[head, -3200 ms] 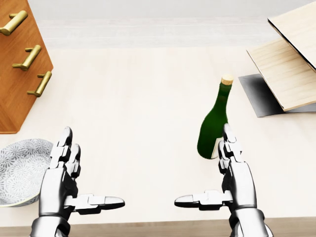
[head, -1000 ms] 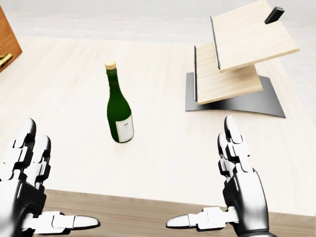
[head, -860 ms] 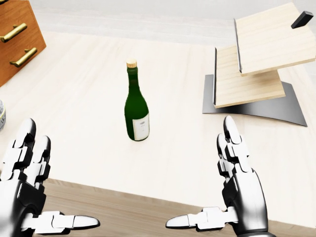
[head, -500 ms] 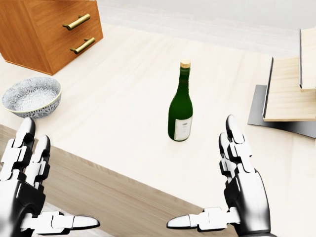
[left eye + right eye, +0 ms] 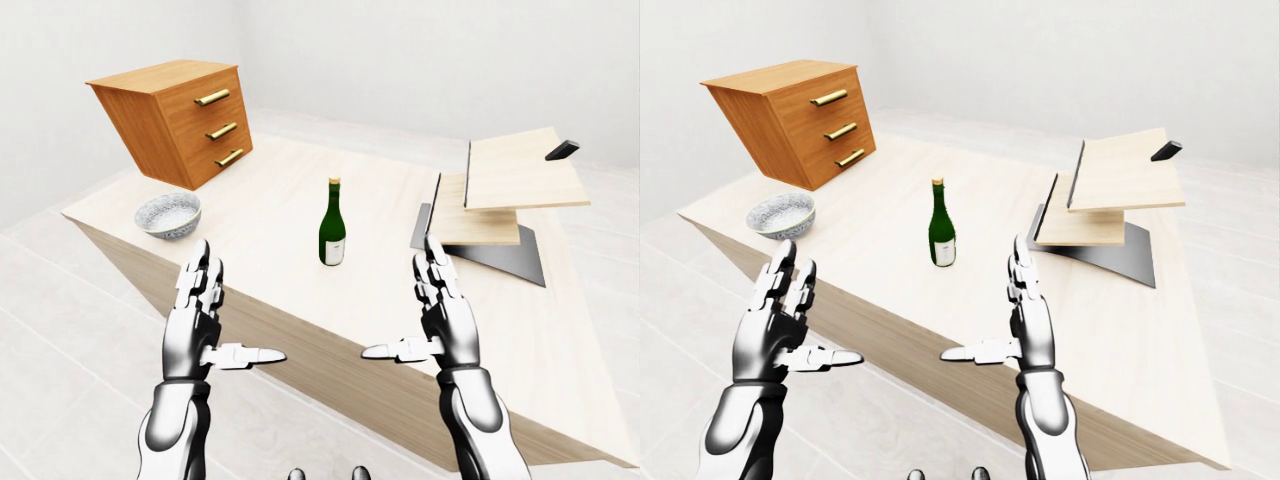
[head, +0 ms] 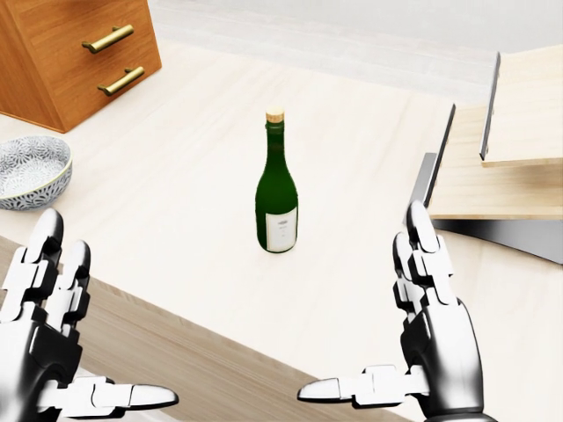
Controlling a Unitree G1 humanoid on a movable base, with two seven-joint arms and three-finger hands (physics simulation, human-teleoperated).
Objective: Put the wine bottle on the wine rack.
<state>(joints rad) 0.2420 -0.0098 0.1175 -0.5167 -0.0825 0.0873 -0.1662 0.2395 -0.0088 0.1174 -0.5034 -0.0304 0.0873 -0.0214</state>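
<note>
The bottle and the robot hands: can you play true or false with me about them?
1. The bottle stands upright on the table. True.
2. The right robot hand is holding the bottle. False: it is open and apart from the bottle.
3. A bowl sits on the table, left of the bottle in the head view. True.
4. The bottle is already on the rack. False: it stands on the table, apart from the rack.
5. The left robot hand is shut in a fist. False: its fingers are spread open.
</note>
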